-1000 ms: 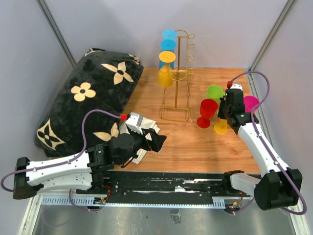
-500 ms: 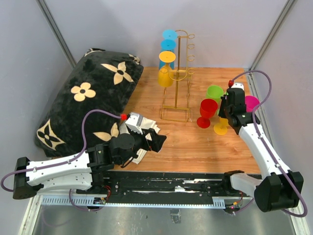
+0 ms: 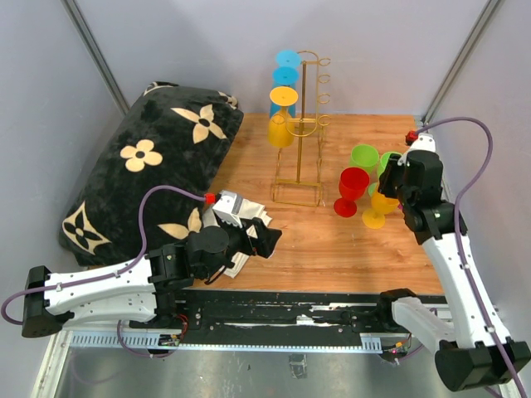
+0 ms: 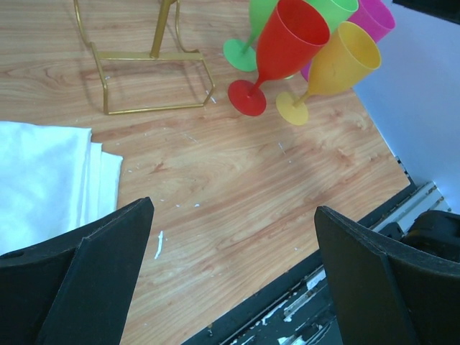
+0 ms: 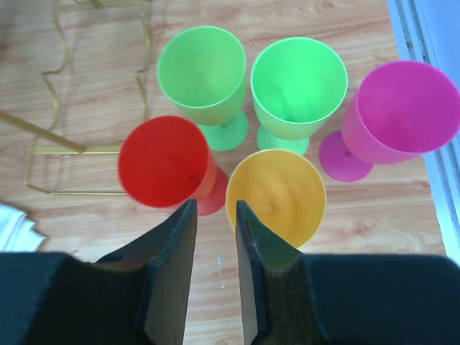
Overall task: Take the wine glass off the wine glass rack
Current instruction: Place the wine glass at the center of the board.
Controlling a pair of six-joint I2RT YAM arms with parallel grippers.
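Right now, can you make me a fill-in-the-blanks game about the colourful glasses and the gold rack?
The top glass on the wine glass rack is ____.
On the table, ____ green glasses stand side by side.
The glass nearest the table's right edge is ____.
The left gripper has its jaws wide ____.
Missing words: blue, two, pink, open.

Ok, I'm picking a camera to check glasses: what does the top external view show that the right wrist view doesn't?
Only top external: the hanging glasses, blue and yellow, on the rack, and the pillow. Only right wrist: the magenta glass, hidden from above by the right arm. Both: the red glass, standing yellow glass and a green glass on the table, plus the rack's base.
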